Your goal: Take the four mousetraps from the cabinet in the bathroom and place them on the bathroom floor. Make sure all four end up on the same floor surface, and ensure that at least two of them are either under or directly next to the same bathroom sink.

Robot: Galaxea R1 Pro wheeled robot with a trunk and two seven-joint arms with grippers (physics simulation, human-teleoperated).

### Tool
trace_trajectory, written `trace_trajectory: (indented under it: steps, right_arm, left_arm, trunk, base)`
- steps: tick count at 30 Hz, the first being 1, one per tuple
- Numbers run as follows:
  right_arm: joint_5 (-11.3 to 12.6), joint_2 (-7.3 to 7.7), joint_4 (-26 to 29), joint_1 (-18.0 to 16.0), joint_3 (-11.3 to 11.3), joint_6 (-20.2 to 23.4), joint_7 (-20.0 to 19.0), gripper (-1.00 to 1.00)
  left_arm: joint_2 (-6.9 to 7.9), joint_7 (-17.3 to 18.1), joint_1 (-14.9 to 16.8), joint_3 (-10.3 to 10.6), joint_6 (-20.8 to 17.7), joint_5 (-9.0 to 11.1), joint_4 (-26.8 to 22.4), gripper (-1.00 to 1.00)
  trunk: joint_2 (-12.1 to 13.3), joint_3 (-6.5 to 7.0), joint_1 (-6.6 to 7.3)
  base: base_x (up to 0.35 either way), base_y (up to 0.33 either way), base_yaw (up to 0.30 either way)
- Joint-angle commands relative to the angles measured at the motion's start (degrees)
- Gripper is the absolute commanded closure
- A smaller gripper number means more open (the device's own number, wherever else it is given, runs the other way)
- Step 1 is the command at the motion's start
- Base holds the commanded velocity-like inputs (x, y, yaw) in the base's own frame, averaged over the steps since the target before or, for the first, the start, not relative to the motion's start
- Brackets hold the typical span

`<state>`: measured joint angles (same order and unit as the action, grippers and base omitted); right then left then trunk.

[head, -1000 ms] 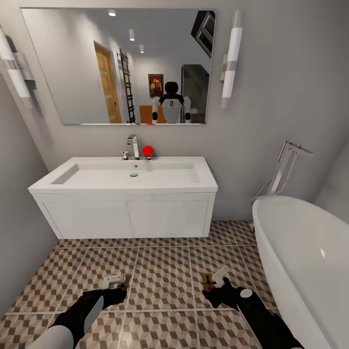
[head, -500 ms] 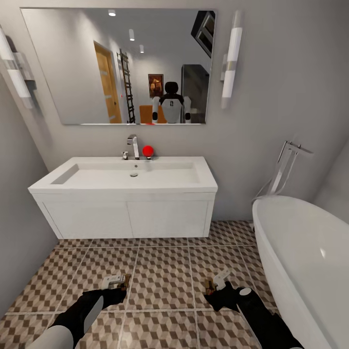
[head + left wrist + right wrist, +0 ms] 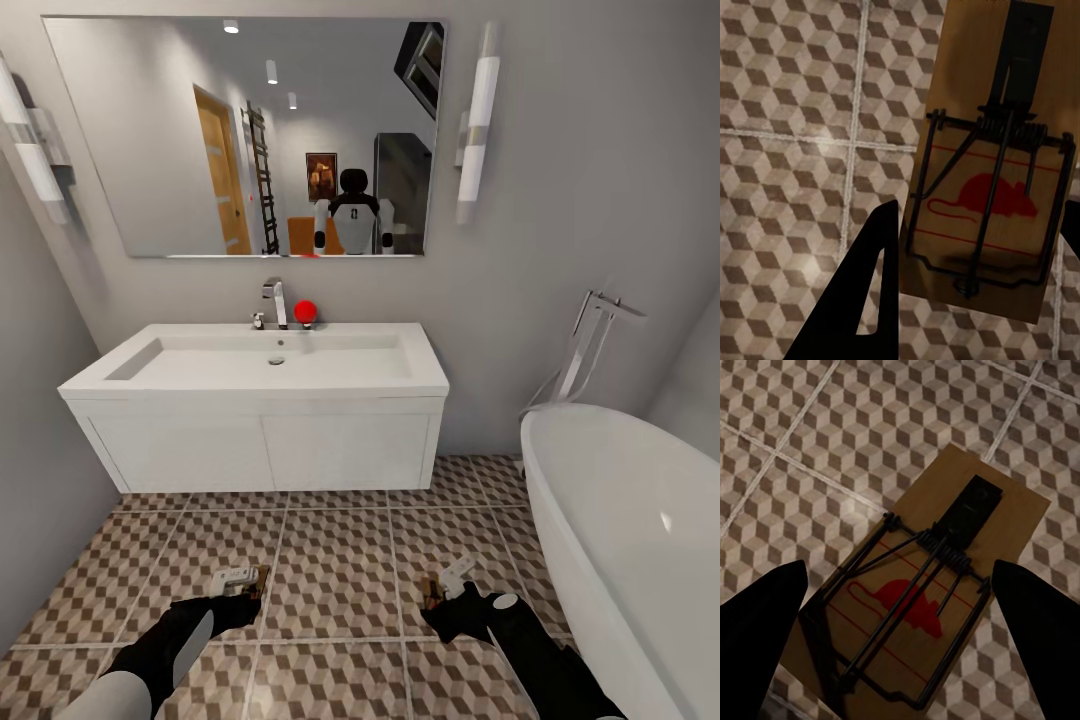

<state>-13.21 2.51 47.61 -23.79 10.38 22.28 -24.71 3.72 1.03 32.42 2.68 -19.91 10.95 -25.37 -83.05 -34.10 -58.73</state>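
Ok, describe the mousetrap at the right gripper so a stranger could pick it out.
Start at the bathtub. Above the floor beside it, between the fingers of the right gripper, is a mousetrap. The other trap is at the left gripper, farther from the tub.

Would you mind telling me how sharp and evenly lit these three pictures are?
Head view: evenly lit, a soft highlight on the bathtub, straight walls bowed toward the edges. Left wrist view: the mousetrap is crisp, a pale glare patch on the bathroom floor. Right wrist view: sharp, the fingers in black silhouette.
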Motion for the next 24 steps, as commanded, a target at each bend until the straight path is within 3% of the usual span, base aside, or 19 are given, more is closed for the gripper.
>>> trace_trajectory:
  steps: [1, 16, 24]
  right_arm:
    - [-0.6, 0.04, 0.1, 0.0, 0.1, 0.2, -0.3, 1.00]
    - [-0.6, 0.10, 0.1, 0.0, 0.0, 0.1, 0.0, 1.00]
    - [-0.6, 0.11, 0.1, 0.0, -2.0, 0.0, 0.1, 1.00]
  left_arm:
    - [0.06, -0.2, 0.0, 0.3, -0.3, 0.4, -0.1, 1.00]
    - [-0.01, -0.2, 0.0, 0.4, -0.5, 0.4, -0.2, 1.00]
    - [-0.03, -0.2, 0.0, 0.4, -0.5, 0.4, -0.2, 1.00]
  trunk:
    - [0.0, -0.06, 0.00]
    - [0.0, -0.06, 0.00]
    - [0.0, -0.06, 0.00]
  base:
    - [0.000, 0.000, 0.000]
    - [0.000, 0.000, 0.000]
    - [0.000, 0.000, 0.000]
